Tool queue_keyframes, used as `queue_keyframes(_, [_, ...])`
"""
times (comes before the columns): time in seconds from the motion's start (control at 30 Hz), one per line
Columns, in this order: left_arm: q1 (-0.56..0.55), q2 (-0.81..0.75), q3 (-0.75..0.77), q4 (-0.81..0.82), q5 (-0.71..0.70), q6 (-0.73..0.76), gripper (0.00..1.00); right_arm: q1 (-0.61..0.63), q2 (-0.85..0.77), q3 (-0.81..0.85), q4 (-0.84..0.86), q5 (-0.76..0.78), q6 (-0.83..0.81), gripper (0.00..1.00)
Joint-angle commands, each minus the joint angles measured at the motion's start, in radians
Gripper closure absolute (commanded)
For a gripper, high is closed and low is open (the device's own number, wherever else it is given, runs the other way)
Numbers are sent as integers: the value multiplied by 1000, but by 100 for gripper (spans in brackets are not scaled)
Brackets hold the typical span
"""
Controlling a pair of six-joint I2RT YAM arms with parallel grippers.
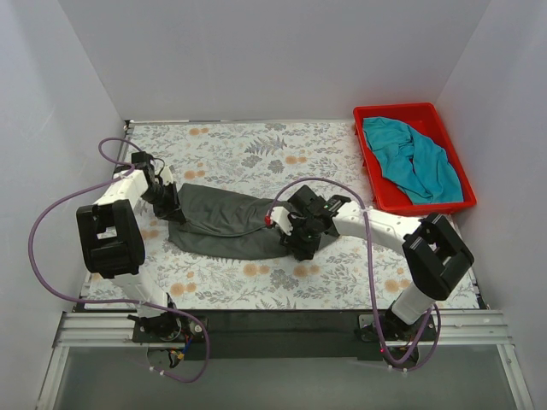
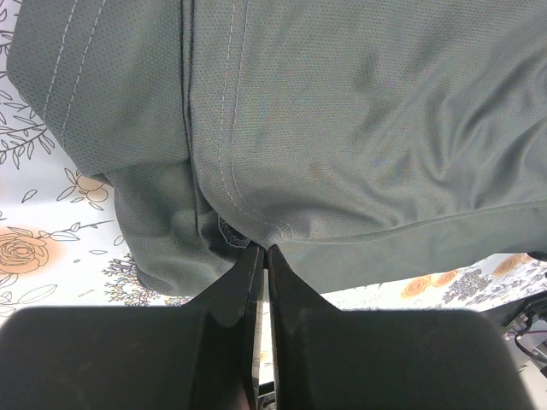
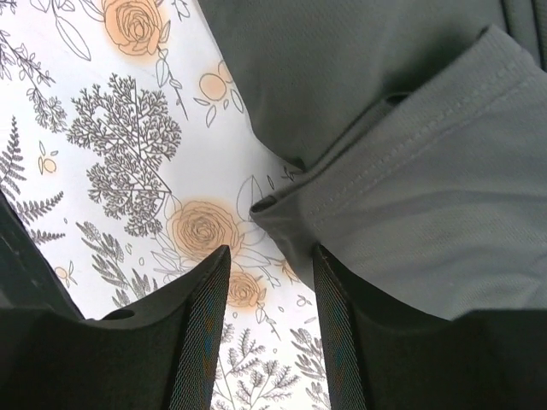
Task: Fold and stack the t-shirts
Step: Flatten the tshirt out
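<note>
Left gripper point(image 2: 261, 253): jaws pressed fully together, with the stitched hem of the dark charcoal grey t-shirt point(image 1: 226, 224) pinched between the tips; the cloth bunches where they meet. This gripper sits at the left end of the grey shirt, down at the level of the floral table cover point(image 1: 256, 149). Right gripper point(image 3: 270, 249): jaws standing apart, with the table cover visible in the gap between them and nothing clamped. A folded, hemmed corner of the grey shirt lies just beyond the fingertips, and the right-hand finger point(image 3: 329, 290) is at the cloth's edge; whether it touches the cloth cannot be determined. This gripper is at the right end of the grey shirt, on its near side. The grey shirt itself lies on the table cover as a long, loosely folded and rumpled band stretched between the two grippers. The teal-blue t-shirt point(image 1: 414, 162) lies crumpled inside the red bin point(image 1: 397, 108), which stands well apart from the grey shirt, beyond its right end and toward the far side.
</note>
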Motion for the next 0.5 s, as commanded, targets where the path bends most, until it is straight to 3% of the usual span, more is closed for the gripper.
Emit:
queue_keyframes(0.0, [-3, -8, 25, -7, 17, 8, 100, 27, 22, -9, 50, 27, 43, 50])
queue_keyframes(0.37, [-3, -1, 18, -2, 15, 8, 100, 44, 106, -57, 121, 71, 46, 50])
queue_keyframes(0.47, [-3, 3, 18, -2, 18, 10, 100, 44, 124, -69, 133, 82, 46, 72])
